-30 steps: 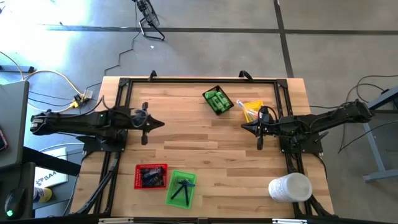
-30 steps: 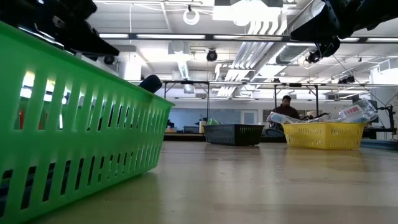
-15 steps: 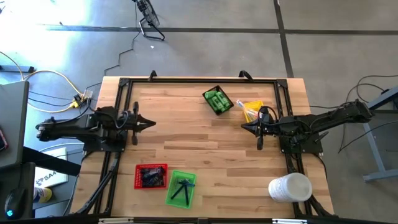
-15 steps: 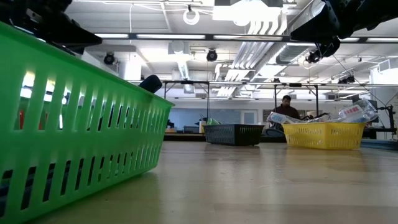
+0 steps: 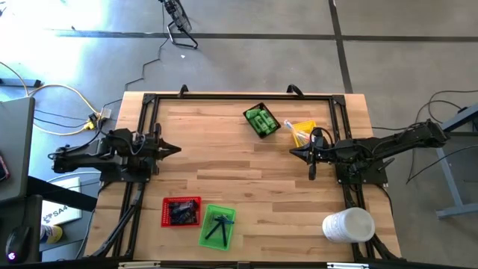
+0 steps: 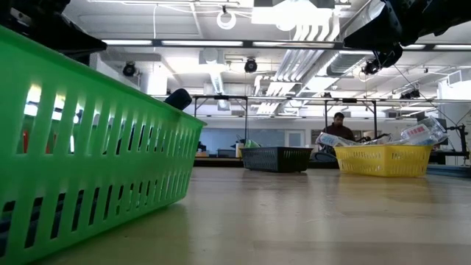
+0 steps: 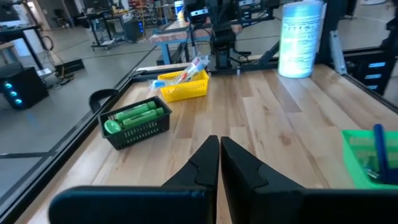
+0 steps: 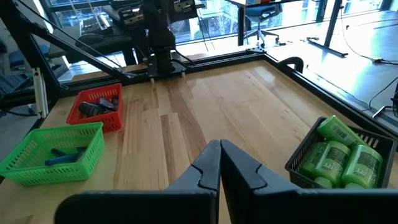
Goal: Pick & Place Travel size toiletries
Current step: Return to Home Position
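**Both grippers closed and empty; toiletries lie in four trays**

From my remote station, the overhead camera shows the left gripper [image 5: 173, 149] at the left side of the wooden table [image 5: 239, 175], about halfway along that side and pointing toward the middle. Its two fingers are pressed together with nothing between them, which the left wrist camera confirms. The right gripper [image 5: 293, 152] points the opposite way from the right side. Its fingers are likewise closed tip to tip and hold nothing. It sits just beside the yellow tray [image 7: 186, 92], on the side nearer the table's middle.

All the toiletries I can see are in trays. The bright green little bottles [image 8: 339, 151] lie side by side in the black tray [image 7: 142, 132], which stands toward the far edge, next to the yellow tray but not touching it. The long thin clear-wrapped sticks [image 7: 190, 67] poke up out of the yellow tray. At the near edge, the dark flat packets [image 8: 97, 106] fill the red tray [image 8: 93, 123]. The green tray [image 8: 50, 167] sits just beside it and holds the thin dark pieces [image 5: 219, 226], which lie crossed over one another. A big white cylinder [image 5: 348, 225] stands at the near right corner, well apart from every tray. Beyond the table, the low camera catches a person [image 6: 338, 125] in the room behind.
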`<state>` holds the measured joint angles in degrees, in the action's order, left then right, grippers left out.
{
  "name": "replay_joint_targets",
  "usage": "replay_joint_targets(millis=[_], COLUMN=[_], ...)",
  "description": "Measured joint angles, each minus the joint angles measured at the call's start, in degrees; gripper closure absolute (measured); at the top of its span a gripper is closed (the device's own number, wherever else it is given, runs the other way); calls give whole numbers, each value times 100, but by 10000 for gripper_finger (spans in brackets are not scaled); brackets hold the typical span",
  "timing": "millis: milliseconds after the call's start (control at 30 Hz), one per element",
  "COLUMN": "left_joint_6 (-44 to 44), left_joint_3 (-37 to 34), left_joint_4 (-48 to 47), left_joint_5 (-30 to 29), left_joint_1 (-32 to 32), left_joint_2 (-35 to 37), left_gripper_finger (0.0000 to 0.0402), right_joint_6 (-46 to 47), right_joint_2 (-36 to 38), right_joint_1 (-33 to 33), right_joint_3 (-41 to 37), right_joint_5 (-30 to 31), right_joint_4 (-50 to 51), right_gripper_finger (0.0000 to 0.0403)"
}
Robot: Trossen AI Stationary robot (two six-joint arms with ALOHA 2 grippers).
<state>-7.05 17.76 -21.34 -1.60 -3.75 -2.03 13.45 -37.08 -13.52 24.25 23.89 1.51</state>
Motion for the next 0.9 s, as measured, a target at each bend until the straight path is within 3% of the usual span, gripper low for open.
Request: replay_joint_targets(millis=[600,900], left_joint_6=[14,151], left_joint_3=[-2,-979], left_joint_4=[-180,931], left_joint_5=[124,123], left_joint_1=[2,2], left_joint_2=[167,173], left_gripper_finger=[389,389], right_joint_6=[0,-149], right_joint_2=[0,2], right_joint_1=[2,6], right_joint_3=[-2,-2], right_joint_5=[-1,1], right_joint_4=[-1,-51], right_gripper_finger=[399,399])
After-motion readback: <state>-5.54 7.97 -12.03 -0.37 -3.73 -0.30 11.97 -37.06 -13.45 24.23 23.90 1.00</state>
